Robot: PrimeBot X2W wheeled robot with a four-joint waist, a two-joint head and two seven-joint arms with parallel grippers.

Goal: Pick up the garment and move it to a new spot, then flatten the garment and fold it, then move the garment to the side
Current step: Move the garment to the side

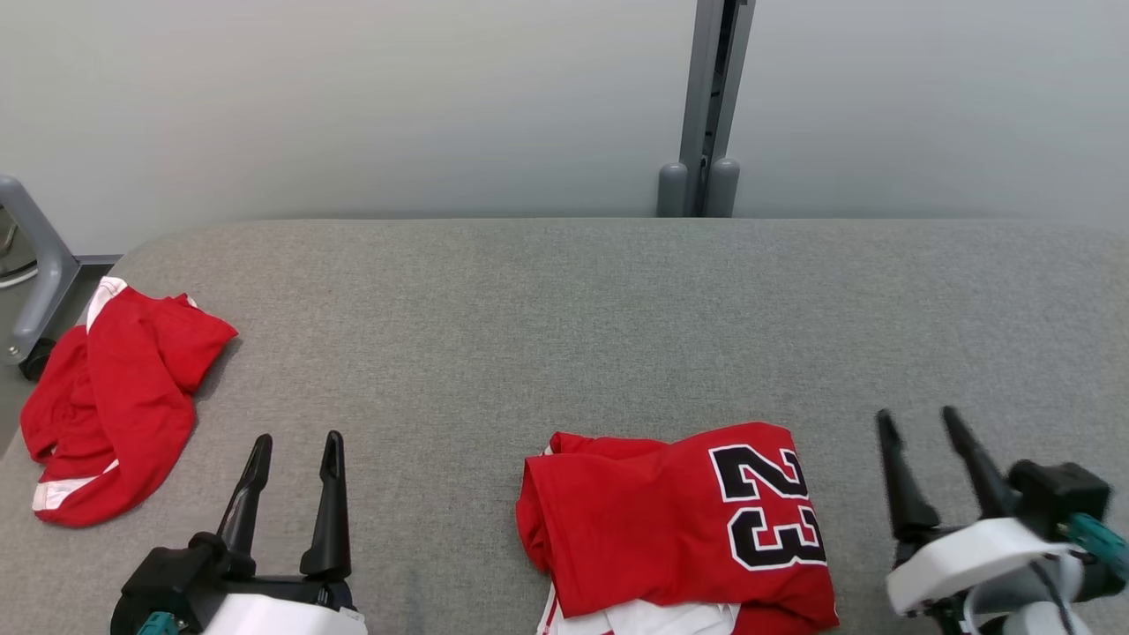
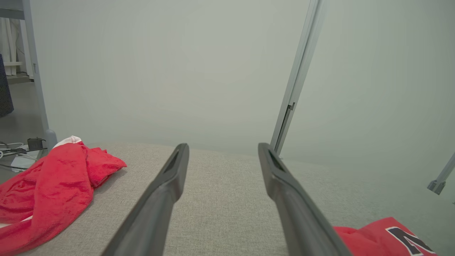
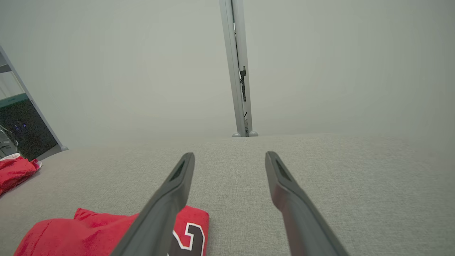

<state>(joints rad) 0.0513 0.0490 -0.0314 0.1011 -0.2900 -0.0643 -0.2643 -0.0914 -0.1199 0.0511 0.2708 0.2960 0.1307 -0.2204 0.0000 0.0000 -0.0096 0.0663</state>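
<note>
A red jersey (image 1: 679, 520) with a black "23" lies folded on the grey padded table (image 1: 564, 309), near the front edge, right of the middle. A second red garment (image 1: 115, 397) with white trim lies crumpled at the table's left end. My left gripper (image 1: 297, 437) stands open between the two, touching neither. My right gripper (image 1: 917, 413) is open just right of the jersey, holding nothing. The left wrist view has the left gripper (image 2: 223, 145) over bare table, the crumpled garment (image 2: 53, 185) to its left and the jersey (image 2: 376, 234) at lower right. In the right wrist view the jersey (image 3: 89, 231) lies lower left of the right gripper (image 3: 230, 154).
A grey upright post (image 1: 706, 106) stands behind the table's far edge against a pale wall. A grey tubular frame on a wheel (image 1: 35, 265) is off the table's left end. Cables and a small box (image 2: 21, 149) lie on the floor there.
</note>
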